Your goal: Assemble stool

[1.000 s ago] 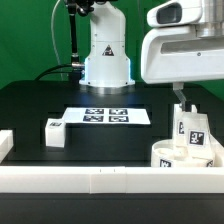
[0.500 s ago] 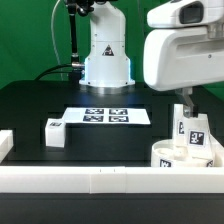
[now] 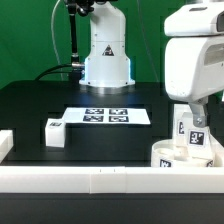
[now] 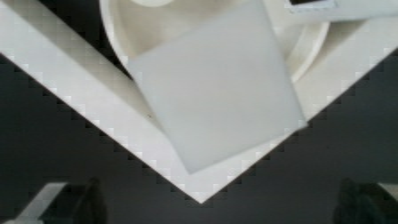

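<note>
The seat (image 3: pixel 172 156) is found at the exterior view's right, near the front and just behind the white rail (image 3: pixel 100 181) — a ring-like disc set on the black table (image 3: pixel 40 100). An upright leg (image 3: pixel 190 130) bearing black-and-white tags is seen standing on it; whether a second one stands beside it cannot be told. The gripper (image 3: pixel 193 110) is placed directly above that leg, and the leg's top is partly hidden by the gripper's grey finger.

In the wrist view the fingers (image 4: pixel 54 202) are seen as dark blurs at opposite edges — spread wide, with nothing grasped between them. A broad pale face of a white part and a curve of the seat's rim are seen beyond them, framed by a corner of the rail.

A loose leg (image 3: pixel 55 132) is laid on the table at the exterior view's left, well apart from the seat. The marker board (image 3: pixel 105 116) is seen flat on the table, just in front of the arm's base (image 3: pixel 105 62).
</note>
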### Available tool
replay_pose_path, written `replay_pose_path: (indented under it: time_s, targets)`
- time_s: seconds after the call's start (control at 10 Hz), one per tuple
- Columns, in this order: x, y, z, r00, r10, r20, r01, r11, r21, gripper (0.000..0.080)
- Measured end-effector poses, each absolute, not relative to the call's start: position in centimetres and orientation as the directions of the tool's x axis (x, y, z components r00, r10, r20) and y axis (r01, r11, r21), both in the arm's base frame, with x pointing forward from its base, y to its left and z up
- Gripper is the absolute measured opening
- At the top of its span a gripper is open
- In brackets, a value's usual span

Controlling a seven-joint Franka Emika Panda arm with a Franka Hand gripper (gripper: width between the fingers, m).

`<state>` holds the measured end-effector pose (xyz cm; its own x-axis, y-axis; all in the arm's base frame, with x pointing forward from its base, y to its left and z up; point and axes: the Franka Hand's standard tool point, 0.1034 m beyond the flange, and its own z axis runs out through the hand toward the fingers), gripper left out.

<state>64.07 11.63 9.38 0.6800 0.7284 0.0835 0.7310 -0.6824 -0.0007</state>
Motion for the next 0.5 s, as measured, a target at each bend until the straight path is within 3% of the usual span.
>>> replay_pose_path:
  time_s: [0.2,0.5]
  targets:
    - [63.7,11.5,9.0,0.595,0.8,0.071,0.802,-0.597,0.01,0.0649]
    - [62.9,11.4,8.1,0.596,0.8,0.068,0.802,-0.598,0.009,0.0649]
